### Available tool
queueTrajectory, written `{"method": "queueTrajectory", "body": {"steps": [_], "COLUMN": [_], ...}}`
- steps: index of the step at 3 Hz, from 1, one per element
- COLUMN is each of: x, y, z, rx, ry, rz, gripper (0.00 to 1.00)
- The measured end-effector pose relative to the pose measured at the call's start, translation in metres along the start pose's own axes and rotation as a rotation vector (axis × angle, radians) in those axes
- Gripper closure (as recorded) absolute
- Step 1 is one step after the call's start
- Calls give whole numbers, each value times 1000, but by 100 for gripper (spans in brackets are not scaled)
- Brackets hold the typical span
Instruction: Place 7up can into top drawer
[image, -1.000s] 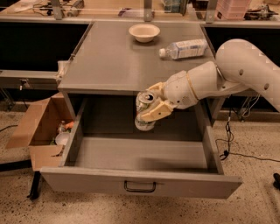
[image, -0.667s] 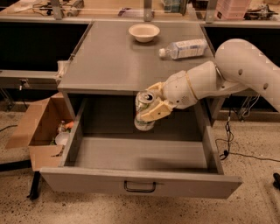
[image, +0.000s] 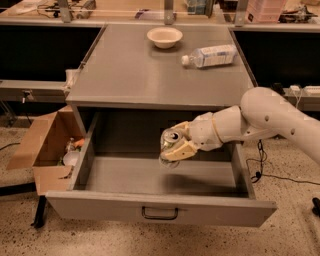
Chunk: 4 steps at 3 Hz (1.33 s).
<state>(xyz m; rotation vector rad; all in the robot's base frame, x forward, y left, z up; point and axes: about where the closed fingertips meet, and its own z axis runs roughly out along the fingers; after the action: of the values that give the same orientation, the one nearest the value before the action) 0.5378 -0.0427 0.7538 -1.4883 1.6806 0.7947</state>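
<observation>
The top drawer (image: 160, 210) is pulled wide open under the grey cabinet top, its dark wire handle (image: 160, 214) on the front panel. My gripper (image: 176, 144) comes in from the right and is shut on the 7up can (image: 168, 146), a silver can with its pull-tab top facing up. The can hangs above the middle of the drawer's bare floor, below the cabinet top's front edge and clear of the floor.
On the cabinet top (image: 125, 75) stand a cream bowl (image: 164, 36) and a clear plastic water bottle (image: 209, 55) lying on its side. An open brown cardboard box (image: 42, 145) with clutter sits on the floor at the drawer's left. Cables lie at the right.
The gripper and can have sunk slightly lower into the drawer opening; otherwise nothing has moved.
</observation>
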Motion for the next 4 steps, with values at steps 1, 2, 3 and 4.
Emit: {"method": "queueTrajectory", "body": {"steps": [1, 2, 3, 4], "x": [28, 46, 58, 65], "y": [-1, -10, -19, -25], "z": [15, 26, 32, 34], "rx": [4, 15, 36, 53], "ry": [18, 38, 65, 72], "rz": [22, 9, -11, -20], "gripper": [100, 100, 100, 82]}}
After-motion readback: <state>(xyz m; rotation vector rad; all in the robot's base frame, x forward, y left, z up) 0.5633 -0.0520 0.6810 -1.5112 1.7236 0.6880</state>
